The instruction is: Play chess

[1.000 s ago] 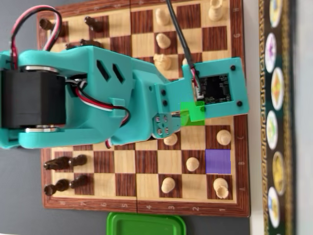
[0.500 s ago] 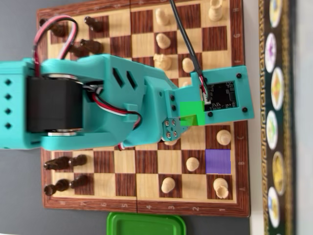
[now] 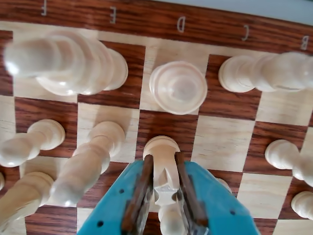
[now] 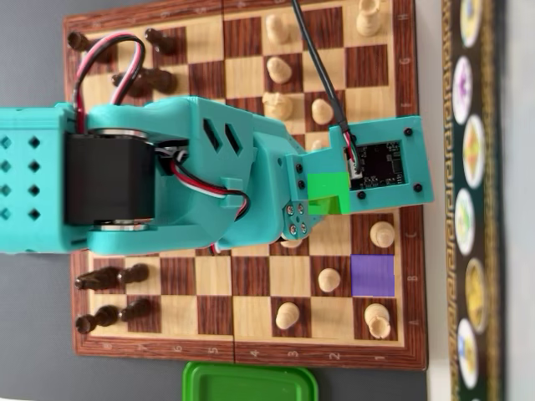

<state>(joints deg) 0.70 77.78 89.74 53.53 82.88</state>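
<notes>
In the wrist view my gripper (image 3: 163, 157) has its two brown-padded fingers (image 3: 145, 183) pressed against both sides of a white chess piece (image 3: 164, 171) with a notched crown. That piece stands on a dark square of the chessboard (image 3: 222, 139). From overhead, my teal arm (image 4: 209, 180) reaches across the middle of the board (image 4: 251, 351), and its camera mount (image 4: 384, 163) hides the jaws. A green patch (image 4: 328, 188) marks the square under the wrist. A purple patch (image 4: 372, 275) marks a square nearer the board's lower right.
White pieces crowd the gripper: a tall one (image 3: 63, 61) at upper left, a queen (image 3: 178, 87) straight ahead, a pawn at right, a bishop (image 3: 85, 169) close on the left. Dark pieces (image 4: 113, 276) stand at the board's left. A green lid (image 4: 251, 383) lies below it.
The arm has stretched further right across the board, and the wrist with its camera mount has shifted slightly right and settled over the green square.
</notes>
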